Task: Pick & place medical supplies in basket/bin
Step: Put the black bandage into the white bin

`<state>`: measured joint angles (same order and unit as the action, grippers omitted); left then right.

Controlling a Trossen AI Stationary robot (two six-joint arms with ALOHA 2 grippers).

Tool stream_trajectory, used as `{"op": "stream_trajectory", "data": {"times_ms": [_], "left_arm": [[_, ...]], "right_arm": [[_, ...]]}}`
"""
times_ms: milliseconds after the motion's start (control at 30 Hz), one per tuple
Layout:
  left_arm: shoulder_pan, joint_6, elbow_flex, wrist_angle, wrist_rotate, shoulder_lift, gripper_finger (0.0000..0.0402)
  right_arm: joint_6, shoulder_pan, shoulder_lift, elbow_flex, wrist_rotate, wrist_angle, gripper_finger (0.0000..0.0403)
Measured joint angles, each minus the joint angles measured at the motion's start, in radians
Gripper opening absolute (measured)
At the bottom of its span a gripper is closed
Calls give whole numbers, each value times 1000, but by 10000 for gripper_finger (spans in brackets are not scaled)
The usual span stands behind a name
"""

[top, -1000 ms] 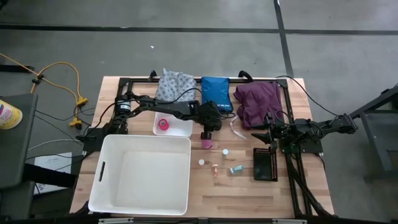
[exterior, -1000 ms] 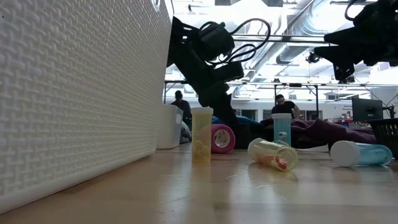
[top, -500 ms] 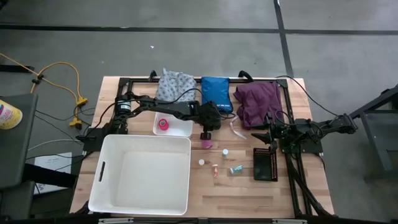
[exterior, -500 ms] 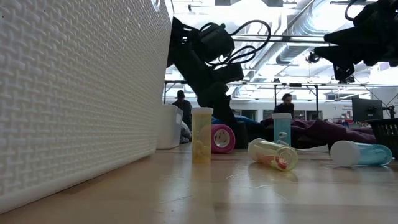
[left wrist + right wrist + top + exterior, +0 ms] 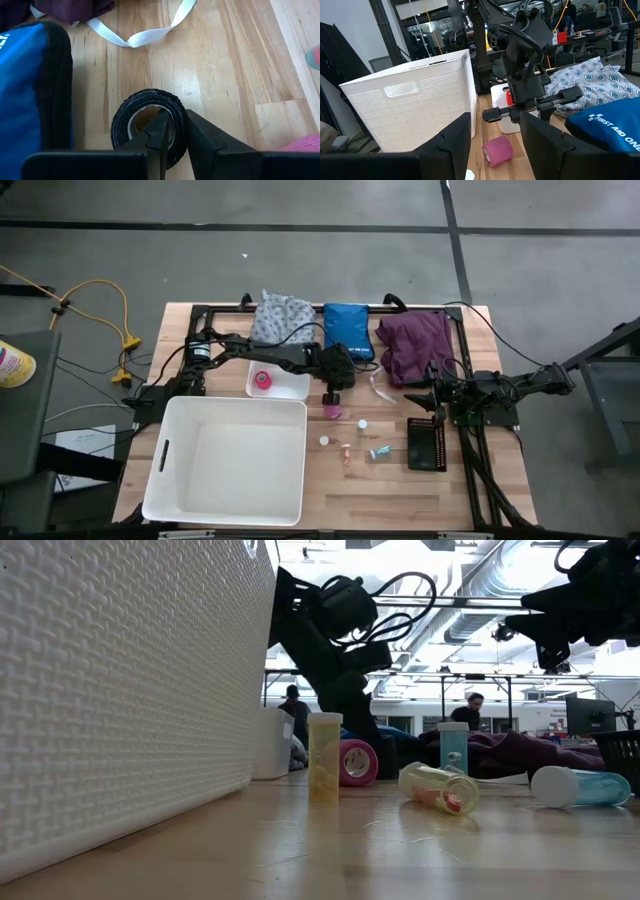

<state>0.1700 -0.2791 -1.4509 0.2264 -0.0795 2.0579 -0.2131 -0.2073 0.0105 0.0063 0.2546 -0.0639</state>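
My left gripper (image 5: 330, 394) stands over the table's middle, shut on a black tape roll (image 5: 147, 127) that lies flat next to the blue pouch (image 5: 348, 330). A pink tape roll (image 5: 332, 411) lies just nearer on the wood, and another (image 5: 262, 379) sits in a small white tray (image 5: 290, 389). Several white-capped vials (image 5: 324, 441) stand or lie near the front. The purple cloth (image 5: 415, 345) and the patterned cloth (image 5: 280, 318) lie at the far edge. My right gripper (image 5: 425, 395) waits open at the right, holding nothing. My left gripper pinches the black roll's wall (image 5: 178, 124), with one finger (image 5: 159, 134) inside the roll's hole and the other (image 5: 201, 136) outside. The fingers come slanting down from the table's left. The roll lies flat on the wood, hole upward.
A large white bin (image 5: 225, 460) fills the near left. A small black basket (image 5: 426, 443) stands near the right gripper. A white strap (image 5: 150, 35) lies beyond the roll by the purple cloth. Bare wood shows between the vials and the near edge.
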Motion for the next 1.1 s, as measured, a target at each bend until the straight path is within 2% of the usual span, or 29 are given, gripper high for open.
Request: {"op": "stream_trajectory", "data": {"times_ms": [433,733,833,1100], "left_arm": [[-3,10,4,21,3,-33,31],[28,-6,3,19,9,-186,30],[33,-12,0,16,38,-218,30],[28,40,1,128,45,-234,30]], "right_arm": [[0,0,0,0,0,0,158],[0,0,0,0,0,0,158],[0,0,0,0,0,0,158],[0,0,0,0,0,0,158]]}}
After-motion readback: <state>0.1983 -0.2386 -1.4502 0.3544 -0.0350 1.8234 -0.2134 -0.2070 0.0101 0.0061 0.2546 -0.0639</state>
